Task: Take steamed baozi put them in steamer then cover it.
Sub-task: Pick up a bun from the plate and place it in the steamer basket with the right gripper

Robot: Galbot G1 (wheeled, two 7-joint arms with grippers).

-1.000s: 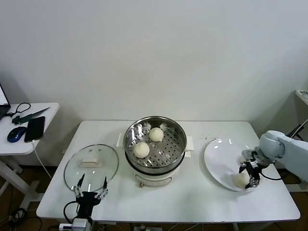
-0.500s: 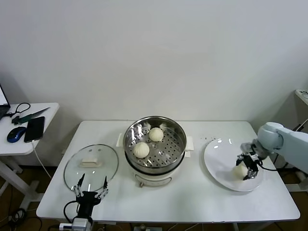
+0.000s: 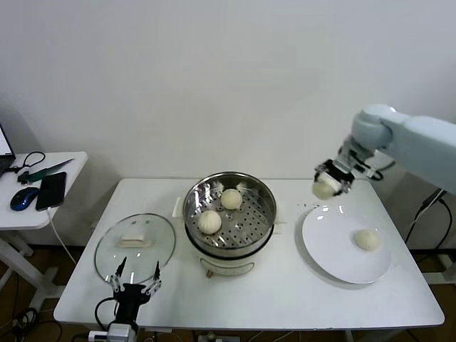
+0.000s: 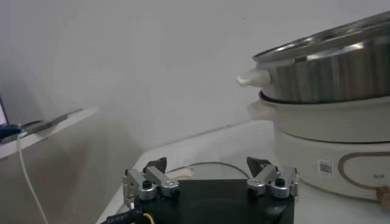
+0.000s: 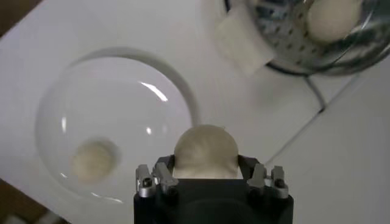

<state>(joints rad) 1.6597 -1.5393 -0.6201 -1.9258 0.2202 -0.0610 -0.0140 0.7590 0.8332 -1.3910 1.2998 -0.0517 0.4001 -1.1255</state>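
Note:
My right gripper [image 3: 326, 187] is shut on a cream-white baozi [image 5: 205, 150] and holds it in the air above the far left rim of the white plate [image 3: 324, 246], right of the steamer [image 3: 265, 229]. Two baozi [image 3: 209, 221] [image 3: 231, 199] lie on the steamer's perforated tray. One baozi [image 3: 367, 239] lies on the plate; it also shows in the right wrist view [image 5: 92, 160]. The clear glass cover [image 3: 158, 253] lies flat on the table left of the steamer. My left gripper [image 3: 134, 287] is open at the table's front edge, just below the cover.
A side table [image 3: 71, 182] at the left holds a phone [image 3: 52, 190], a mouse [image 3: 25, 198] and tools. The white table [image 3: 249, 299] ends just in front of the left gripper.
My right gripper took hold of a baozi on the plate, lifted it and carried it up and left toward the steamer. One baozi stayed on the plate. The left arm has not moved.

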